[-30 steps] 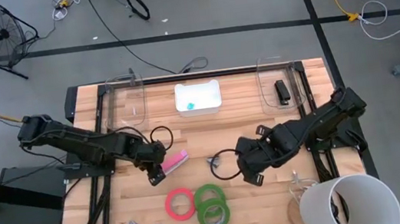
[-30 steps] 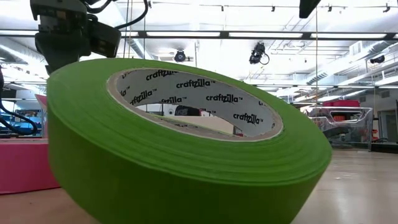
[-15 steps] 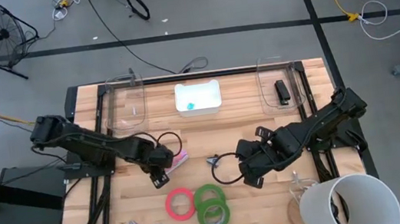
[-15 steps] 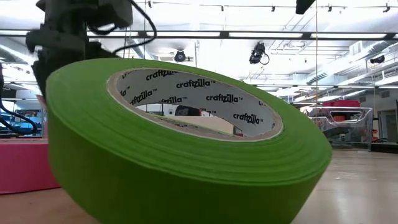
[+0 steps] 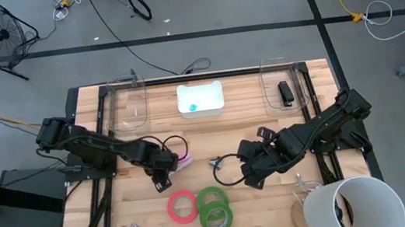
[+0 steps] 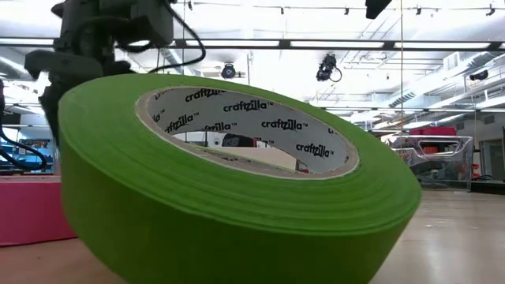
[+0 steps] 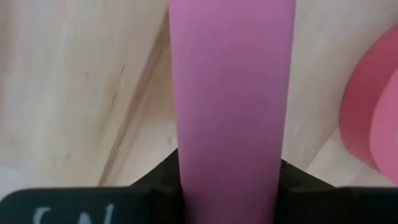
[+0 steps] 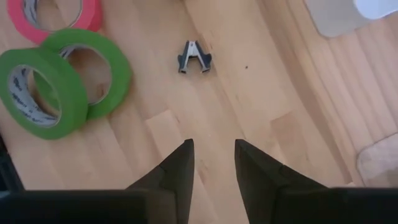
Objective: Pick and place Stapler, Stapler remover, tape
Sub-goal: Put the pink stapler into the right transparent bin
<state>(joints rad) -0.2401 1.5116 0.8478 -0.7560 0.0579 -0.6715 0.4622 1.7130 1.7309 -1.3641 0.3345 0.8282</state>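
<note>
A pink stapler [image 5: 184,161] lies flat on the wooden table left of centre. My left gripper [image 5: 165,172] stands over its left end, pointing down, shut on it; in the left wrist view the stapler [image 7: 230,81] fills the gap between the fingers. The dark stapler remover [image 5: 215,161] sits at mid-table, also in the right wrist view [image 8: 194,58]. One red-pink tape [image 5: 183,206] and two green tapes [image 5: 214,207] lie near the front edge. My right gripper [image 5: 254,174] hovers open to the right of the remover, holding nothing [image 8: 214,168]. My left gripper pinches the pink stapler by its two long sides [image 7: 186,155], one dark finger [image 7: 163,180] against each side. The fingers come from above, pointing down, and lie across the stapler, toward its left end. The stapler lies on the table.
Along the far edge stand a clear bin [image 5: 125,106], a white tray [image 5: 200,98] and a second clear bin [image 5: 283,79] holding a black stapler [image 5: 286,93]. A white bucket [image 5: 352,207] stands at the near right corner. One green tape [image 6: 229,189] fills the low view.
My left gripper has come down over the pink stapler and shifted a little toward the table's right edge, covering the stapler's left end. The stapler has stayed on the table.
</note>
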